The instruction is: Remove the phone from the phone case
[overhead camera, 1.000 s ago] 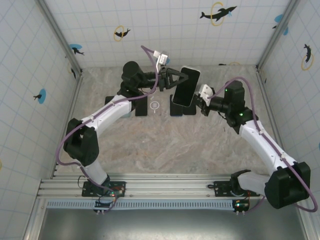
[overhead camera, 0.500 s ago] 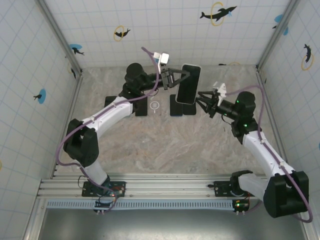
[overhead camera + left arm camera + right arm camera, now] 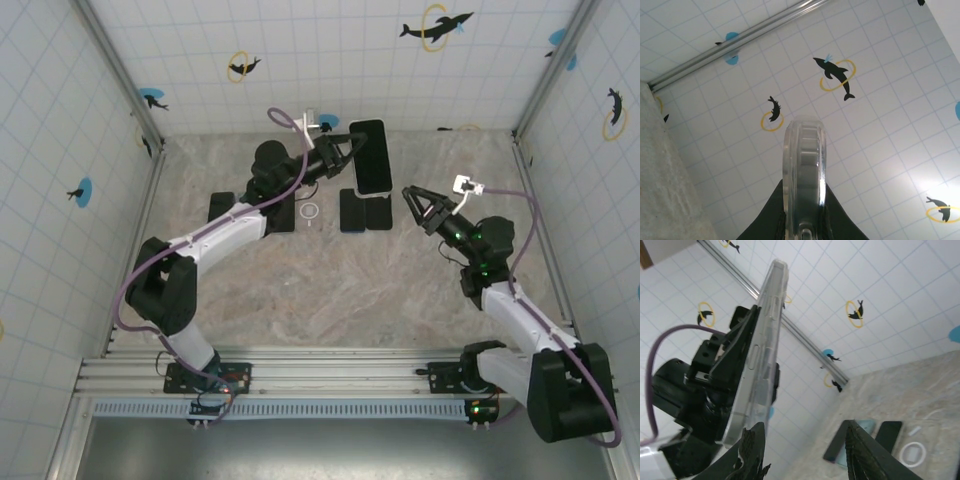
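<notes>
Left pincer (image 3: pixel 350 152): clamped narrow on the phone (image 3: pixel 369 160), gripping it by one long edge. In the left wrist view we see the dark fingers (image 3: pixel 771 217) pressed on both sides of the clear case (image 3: pixel 802 175), which we look at edge-on. It rises straight up between them against the tiled wall (image 3: pixel 880 100).

Phone: held up off the desk (image 3: pixel 300 290) at the far side, close to the back wall. From above it shows a dark face with a pale rim. In the right wrist view the phone (image 3: pixel 760 355) is a thin tilted slab with the clear case around its edge. The left pincer (image 3: pixel 730 360) sits on its far side. We cannot tell how firmly the phone is seated in the case.

Right pincer (image 3: pixel 424 207): jaws spread, nothing between them. It stands apart from the phone, to the right and nearer the arm bases, and points toward it. In its own camera the two fingertips of the right pincer (image 3: pixel 804 426) frame a bare gap below the phone.

On the desk: a pair of dark slabs (image 3: pixel 352 213) lies side by side below the raised phone. A white ring (image 3: pixel 310 211) lies just to their left, and further dark slabs (image 3: pixel 283 215) lie beyond it.
</notes>
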Controlling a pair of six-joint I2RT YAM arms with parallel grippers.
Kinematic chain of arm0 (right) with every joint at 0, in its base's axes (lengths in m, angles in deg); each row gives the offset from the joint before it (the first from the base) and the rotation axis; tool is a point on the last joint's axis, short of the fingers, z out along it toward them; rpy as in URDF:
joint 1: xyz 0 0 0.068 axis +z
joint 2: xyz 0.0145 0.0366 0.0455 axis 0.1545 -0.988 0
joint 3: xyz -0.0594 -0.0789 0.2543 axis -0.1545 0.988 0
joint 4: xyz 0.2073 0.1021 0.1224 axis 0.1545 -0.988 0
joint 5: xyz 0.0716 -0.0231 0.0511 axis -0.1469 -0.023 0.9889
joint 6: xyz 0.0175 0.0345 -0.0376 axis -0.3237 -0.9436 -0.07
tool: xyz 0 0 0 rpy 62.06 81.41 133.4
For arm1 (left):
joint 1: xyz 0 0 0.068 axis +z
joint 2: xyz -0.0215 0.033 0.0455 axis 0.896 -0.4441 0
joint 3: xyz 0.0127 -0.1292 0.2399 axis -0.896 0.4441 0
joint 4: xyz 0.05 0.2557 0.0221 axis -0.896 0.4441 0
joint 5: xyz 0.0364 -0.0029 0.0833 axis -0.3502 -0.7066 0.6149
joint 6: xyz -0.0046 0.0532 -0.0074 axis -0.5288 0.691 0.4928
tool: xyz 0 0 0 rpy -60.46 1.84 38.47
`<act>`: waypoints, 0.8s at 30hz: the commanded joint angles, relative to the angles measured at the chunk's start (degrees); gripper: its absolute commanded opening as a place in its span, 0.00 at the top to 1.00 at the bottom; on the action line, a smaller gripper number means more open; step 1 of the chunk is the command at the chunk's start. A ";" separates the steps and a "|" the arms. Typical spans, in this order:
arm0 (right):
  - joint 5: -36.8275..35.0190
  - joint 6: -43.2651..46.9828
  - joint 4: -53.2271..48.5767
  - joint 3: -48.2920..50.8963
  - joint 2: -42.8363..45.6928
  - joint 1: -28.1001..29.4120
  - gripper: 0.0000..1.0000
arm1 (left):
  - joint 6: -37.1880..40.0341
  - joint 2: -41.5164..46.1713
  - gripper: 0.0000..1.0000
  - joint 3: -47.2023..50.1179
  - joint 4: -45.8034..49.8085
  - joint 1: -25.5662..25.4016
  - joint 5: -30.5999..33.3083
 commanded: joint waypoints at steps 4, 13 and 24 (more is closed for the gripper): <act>-3.56 -6.72 7.28 -0.44 -2.15 2.19 0.56 | -2.40 1.85 1.00 0.39 -4.04 -0.68 2.72; -2.77 -6.74 6.95 -1.00 -3.22 3.33 0.58 | -1.97 2.28 1.00 1.04 -3.28 -0.62 3.31; -3.12 -8.33 2.93 -1.91 -5.69 4.74 0.62 | -6.20 2.38 1.00 2.87 -6.34 -1.56 6.77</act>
